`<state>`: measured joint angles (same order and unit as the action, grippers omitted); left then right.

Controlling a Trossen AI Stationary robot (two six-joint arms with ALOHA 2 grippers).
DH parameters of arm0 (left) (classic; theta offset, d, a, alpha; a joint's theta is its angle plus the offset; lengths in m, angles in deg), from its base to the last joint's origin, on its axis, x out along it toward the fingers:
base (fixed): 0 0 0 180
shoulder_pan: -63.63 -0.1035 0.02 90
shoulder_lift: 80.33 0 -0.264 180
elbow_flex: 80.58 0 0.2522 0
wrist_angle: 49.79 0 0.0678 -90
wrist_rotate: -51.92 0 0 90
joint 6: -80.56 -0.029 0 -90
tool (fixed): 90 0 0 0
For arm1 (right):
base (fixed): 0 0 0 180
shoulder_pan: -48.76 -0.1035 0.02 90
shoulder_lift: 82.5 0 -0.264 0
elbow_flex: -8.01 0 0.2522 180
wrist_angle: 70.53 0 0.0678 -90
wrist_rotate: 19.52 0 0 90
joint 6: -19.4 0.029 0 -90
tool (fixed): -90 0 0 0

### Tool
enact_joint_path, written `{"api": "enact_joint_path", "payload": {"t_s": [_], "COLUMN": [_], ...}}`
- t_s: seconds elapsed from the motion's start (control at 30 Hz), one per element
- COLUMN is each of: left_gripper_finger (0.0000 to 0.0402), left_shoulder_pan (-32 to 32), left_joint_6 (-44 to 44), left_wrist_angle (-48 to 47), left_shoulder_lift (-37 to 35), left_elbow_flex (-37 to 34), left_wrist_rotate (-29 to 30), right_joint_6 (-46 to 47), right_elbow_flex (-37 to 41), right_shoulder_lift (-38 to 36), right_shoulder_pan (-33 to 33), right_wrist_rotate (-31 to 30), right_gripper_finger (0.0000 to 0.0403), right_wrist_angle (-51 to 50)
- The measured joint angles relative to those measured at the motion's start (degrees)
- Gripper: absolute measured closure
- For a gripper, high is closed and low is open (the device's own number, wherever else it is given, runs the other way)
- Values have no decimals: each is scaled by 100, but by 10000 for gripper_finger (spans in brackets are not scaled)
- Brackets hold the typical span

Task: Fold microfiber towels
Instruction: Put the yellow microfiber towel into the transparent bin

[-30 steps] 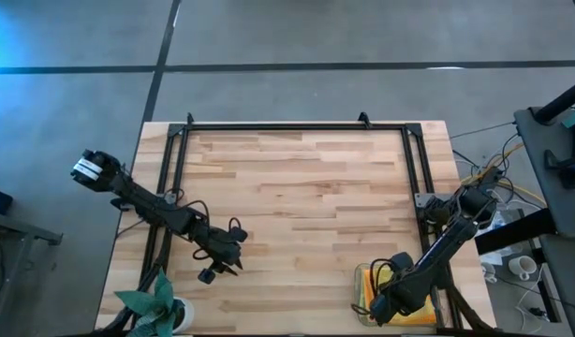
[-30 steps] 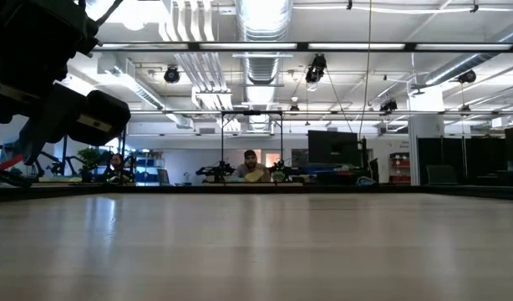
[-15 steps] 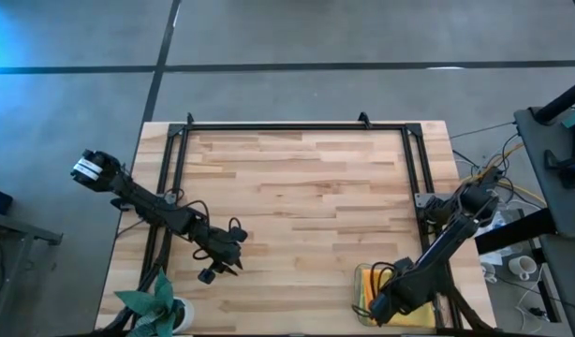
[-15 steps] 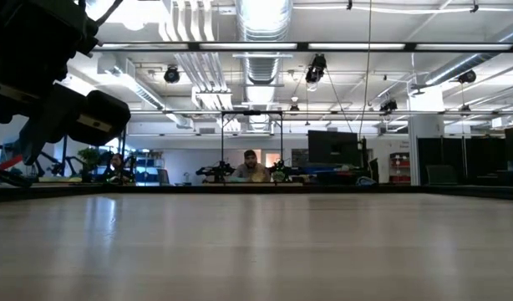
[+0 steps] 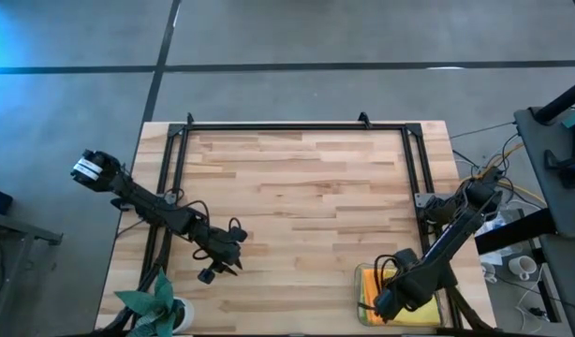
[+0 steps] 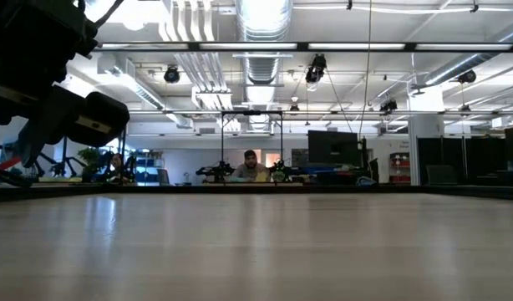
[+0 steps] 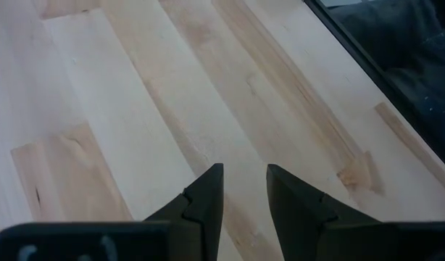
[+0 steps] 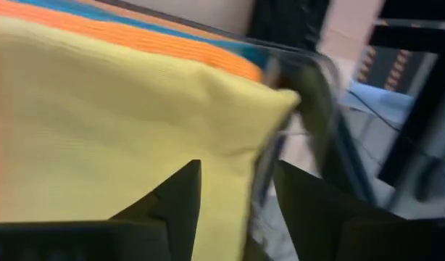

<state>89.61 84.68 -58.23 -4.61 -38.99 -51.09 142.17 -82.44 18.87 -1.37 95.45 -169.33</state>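
Right gripper [image 8: 235, 190], fingers parted, just above yellow microfiber towel [image 8: 99, 123] stacked in clear plastic tray [image 8: 320, 87]. Nothing held. Left gripper [image 7: 244, 190] far off, slightly open over wooden table [image 7: 135, 109].

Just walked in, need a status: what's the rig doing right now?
Towel folding, early stage. The right hand is down at the clear tray at the table's near right corner, fingers apart over the top yellow towel of the stack, gripping nothing. The left hand hovers over bare wood on the near left, slightly open and empty. No towel is laid out on the table yet.
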Motion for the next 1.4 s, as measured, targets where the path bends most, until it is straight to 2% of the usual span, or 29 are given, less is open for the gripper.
{"api": "enact_joint_path", "payload": {"t_s": [0.23, 0.3, 0.43, 0.6, 0.83, 1.2, 1.3, 1.4], "left_gripper_finger": [311, 311, 311, 311, 311, 311, 311, 311], "left_shoulder_pan": [-2, -2, -2, -2, -2, -2, -2, -2], "left_joint_6": [-2, -2, 0, 0, 4, 2, 0, 4], "left_wrist_angle": [-30, -28, -28, -29, -18, 28, 26, 24], "left_shoulder_lift": [0, 0, 0, 0, 2, -15, -17, -17], "left_elbow_flex": [0, 0, 0, 8, 41, 85, 85, 85], "left_wrist_rotate": [0, 0, 0, 0, 0, 0, 0, 0], "right_joint_6": [523, 609, 518, 318, 255, -21, -139, -588], "right_elbow_flex": [135, 231, 460, 686, 574, -578, -522, -313], "right_shoulder_lift": [-1, 35, 151, 157, 133, -129, -158, -157], "right_shoulder_pan": [0, 1, 13, 81, 76, -146, -294, -478], "right_wrist_rotate": [-908, -1006, -1103, -1807, -1921, -1657, -1661, -1664], "right_gripper_finger": [237, 240, 239, 231, 228, 226, 236, 264], "right_wrist_angle": [938, 1034, 1349, 2371, 2092, 507, 183, 388]}}
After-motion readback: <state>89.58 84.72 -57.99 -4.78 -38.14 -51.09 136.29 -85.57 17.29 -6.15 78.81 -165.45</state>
